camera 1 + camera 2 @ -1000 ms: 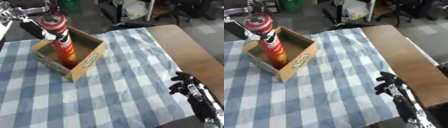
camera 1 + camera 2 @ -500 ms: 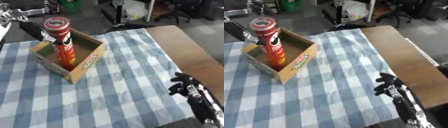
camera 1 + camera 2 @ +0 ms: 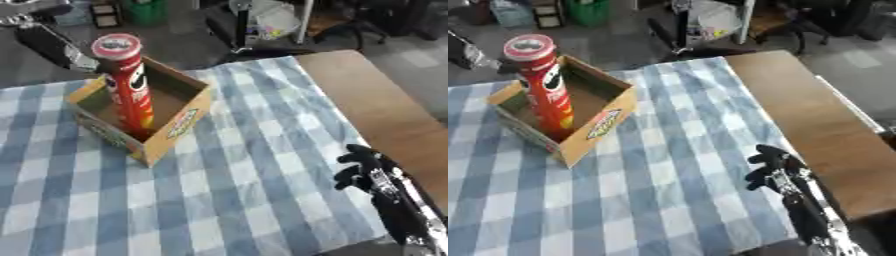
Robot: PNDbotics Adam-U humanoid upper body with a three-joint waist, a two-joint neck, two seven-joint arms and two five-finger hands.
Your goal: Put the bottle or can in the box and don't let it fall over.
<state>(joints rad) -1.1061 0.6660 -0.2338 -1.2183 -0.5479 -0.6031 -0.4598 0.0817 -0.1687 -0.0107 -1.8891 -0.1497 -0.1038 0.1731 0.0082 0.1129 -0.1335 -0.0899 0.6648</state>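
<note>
Fingers of the right hand [image 3: 773,169] are spread open on nothing, low over the checked cloth [image 3: 254,190]. One red can [image 3: 128,86] is seen upright inside one cardboard box [image 3: 179,122].

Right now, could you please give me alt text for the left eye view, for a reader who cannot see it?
A tall red can stands upright inside an open cardboard box on a blue-and-white checked tablecloth. The robot's right hand rests near the lower right corner, away from the box, holding nothing.
</note>
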